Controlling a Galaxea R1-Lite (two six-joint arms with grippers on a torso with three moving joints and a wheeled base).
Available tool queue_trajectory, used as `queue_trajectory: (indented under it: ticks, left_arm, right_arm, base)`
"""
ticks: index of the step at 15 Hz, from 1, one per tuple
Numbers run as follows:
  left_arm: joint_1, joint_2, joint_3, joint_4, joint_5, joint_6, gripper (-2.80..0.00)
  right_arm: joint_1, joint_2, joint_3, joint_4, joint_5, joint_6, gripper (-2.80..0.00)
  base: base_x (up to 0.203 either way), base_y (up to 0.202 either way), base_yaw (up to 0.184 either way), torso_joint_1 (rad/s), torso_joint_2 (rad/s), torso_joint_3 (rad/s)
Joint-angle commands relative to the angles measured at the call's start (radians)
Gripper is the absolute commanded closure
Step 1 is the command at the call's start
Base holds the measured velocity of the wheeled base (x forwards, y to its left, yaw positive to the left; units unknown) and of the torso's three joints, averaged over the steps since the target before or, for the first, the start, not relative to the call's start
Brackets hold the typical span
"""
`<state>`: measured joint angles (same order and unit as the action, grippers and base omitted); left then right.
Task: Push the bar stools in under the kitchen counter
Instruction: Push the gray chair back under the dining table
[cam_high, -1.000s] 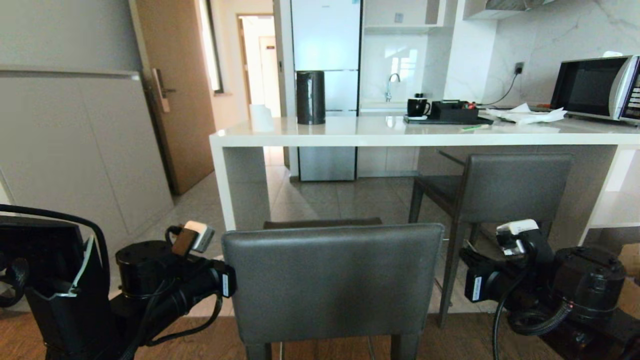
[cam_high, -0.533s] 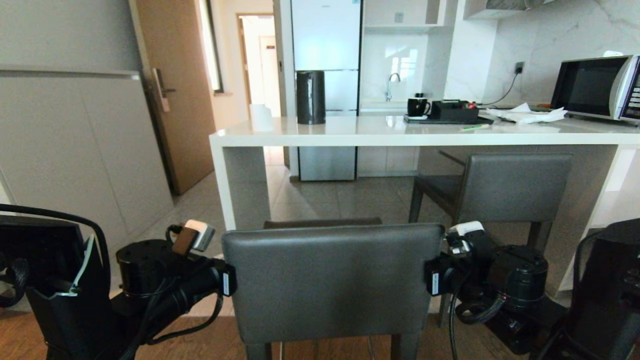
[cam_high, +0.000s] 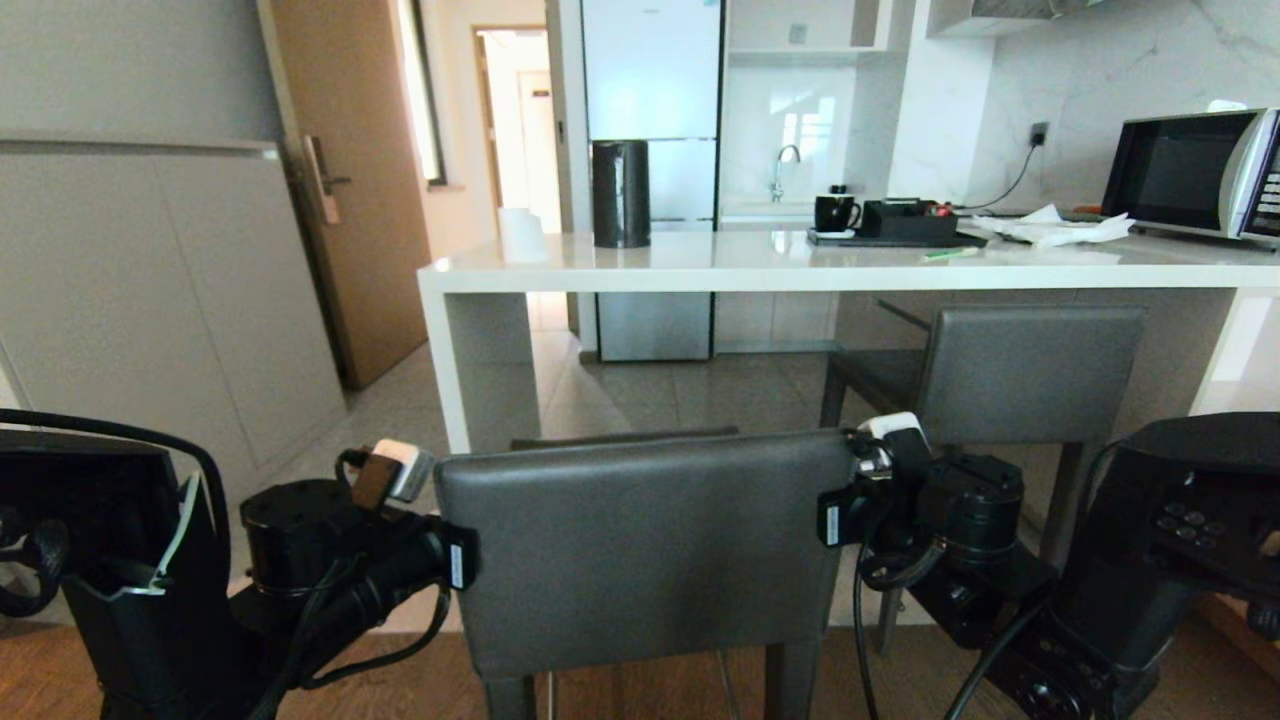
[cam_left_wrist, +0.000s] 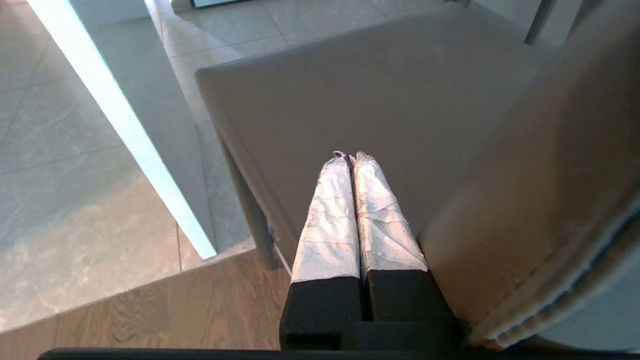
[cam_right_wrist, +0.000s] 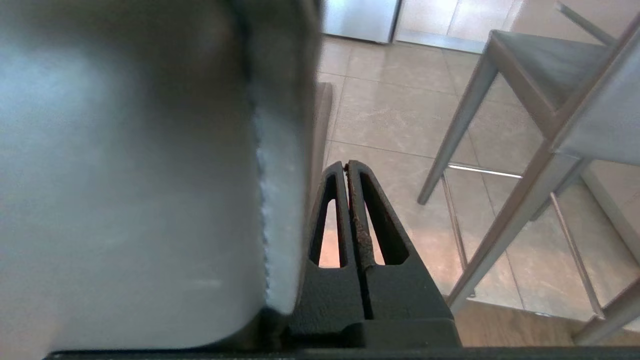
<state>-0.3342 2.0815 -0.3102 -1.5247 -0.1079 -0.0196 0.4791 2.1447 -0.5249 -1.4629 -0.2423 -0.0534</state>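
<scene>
- With both arms flanking the near bar stool (cam_high: 645, 550), you are at the bracing step: the left gripper (cam_left_wrist: 350, 156) has its fingers pressed together, empty, lying along the backrest's left edge over the seat, and the right gripper (cam_right_wrist: 346, 167) is likewise closed on nothing, tucked just beside the right edge.
- The near stool stands short of the kitchen counter (cam_high: 800, 272), its seat not yet under the slab — the far bar stool (cam_high: 1020, 375) looks partly tucked in on the right.
- Your next move, as I judge it, is a straight forward push with even pressure on both sides; uneven pressure could swing the stool toward the white end panel (cam_high: 480, 370) or the far stool's legs.
- Mind the floor: the stool's feet sit near where wood floor (cam_high: 420, 690) meets pale floor tile (cam_high: 650, 390) — a leg could catch at that seam.
- On the counter sit a black kettle (cam_high: 621, 194), a mug (cam_high: 834, 213) and a microwave (cam_high: 1195, 175).
</scene>
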Motion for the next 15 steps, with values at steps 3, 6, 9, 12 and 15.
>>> queue_trajectory:
  ticks: [3,6,9,12,15]
  left_arm:
    - [-0.024,0.032,-0.018,-0.005,0.007,0.000,0.00]
    - [-0.024,0.078,-0.108,-0.005,0.094,0.000,0.00]
    - [-0.025,0.119,-0.191,-0.005,0.104,0.000,0.00]
    - [-0.025,0.126,-0.277,0.061,0.105,0.000,0.00]
    - [-0.023,0.123,-0.300,0.090,0.105,0.000,0.00]
  right_arm:
    - [-0.004,0.009,-0.013,-0.008,0.000,0.004,0.00]
    - [-0.015,0.013,0.046,-0.036,-0.010,0.011,0.00]
    - [-0.037,0.024,0.075,-0.067,-0.005,0.011,0.00]
    - [-0.073,0.037,0.063,-0.067,0.003,0.009,0.00]
    - [-0.084,0.055,0.002,-0.067,0.011,-0.004,0.00]
  base:
    - [0.000,0.000,0.000,0.000,0.00,0.000]
    - [0.000,0.000,0.000,0.000,0.00,0.000]
    - [0.000,0.000,0.000,0.000,0.00,0.000]
    - [0.000,0.000,0.000,0.000,0.00,0.000]
    - [0.000,0.000,0.000,0.000,0.00,0.000]
